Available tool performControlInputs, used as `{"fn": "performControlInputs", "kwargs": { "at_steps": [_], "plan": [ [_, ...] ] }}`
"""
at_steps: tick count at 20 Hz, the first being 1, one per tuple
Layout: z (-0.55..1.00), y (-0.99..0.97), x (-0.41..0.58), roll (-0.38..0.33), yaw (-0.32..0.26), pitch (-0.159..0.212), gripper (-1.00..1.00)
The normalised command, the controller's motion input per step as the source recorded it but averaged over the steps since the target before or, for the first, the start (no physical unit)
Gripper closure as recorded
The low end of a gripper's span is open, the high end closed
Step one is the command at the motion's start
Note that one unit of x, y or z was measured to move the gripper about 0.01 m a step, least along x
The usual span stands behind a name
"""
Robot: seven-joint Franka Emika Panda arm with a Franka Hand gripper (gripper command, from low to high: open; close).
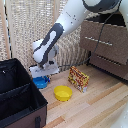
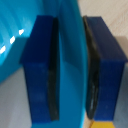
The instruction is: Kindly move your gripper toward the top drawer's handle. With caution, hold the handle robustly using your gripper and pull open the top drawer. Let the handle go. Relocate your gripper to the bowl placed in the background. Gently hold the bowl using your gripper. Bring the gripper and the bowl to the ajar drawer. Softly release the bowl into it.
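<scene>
The end effector [image 1: 41, 73] hangs low over the bench [image 1: 100, 105], and the wrist view shows how it stands: its two dark-blue fingers [image 2: 41, 70] straddle the thin wall of the blue bowl [image 2: 67, 60], one pad on each face of the rim, with no gap to be seen between pads and plastic. I judge it closed on the bowl's wall, or at the very point of closing. In the exterior view the bowl [image 1: 41, 81] sits directly beneath the white end piece, touching the bench as far as can be told, just beside the black case [image 1: 17, 95] and near the yellow bowl [image 1: 63, 92] and the snack box [image 1: 78, 79].

The relation that governs the coming move is where the top drawer [image 1: 106, 41] lies from here: well apart, toward the exterior view's right and higher than the bowl, in the brown dresser. Its silver handle [image 1: 98, 41] runs horizontally along the front. That drawer looks pulled out in these views; the front sticks out well past the one below.

The carry should therefore rise first, clearing the box and yellow bowl, then travel rightward and up. A pinch on a thin rim lets the bowl swing, so slow motion seems wise
</scene>
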Motion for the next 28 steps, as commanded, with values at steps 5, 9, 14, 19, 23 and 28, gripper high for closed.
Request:
{"fn": "performControlInputs", "kwargs": {
  "at_steps": [5, 9, 14, 19, 23, 28],
  "plan": [
    [0.51, -0.01, -0.138, -0.004, 0.000, 0.000, 1.00],
    [0.72, 0.02, -0.490, 0.003, -0.037, -0.072, 1.00],
    [0.88, 0.07, -0.625, 0.001, -0.060, -0.130, 1.00],
    [0.93, 0.07, -0.473, 0.018, -0.009, -0.048, 1.00],
    [0.90, 0.00, -0.272, 0.074, -0.023, -0.006, 1.00],
    [0.89, -0.17, 0.121, 0.074, -0.011, -0.048, 1.00]
  ]
}}
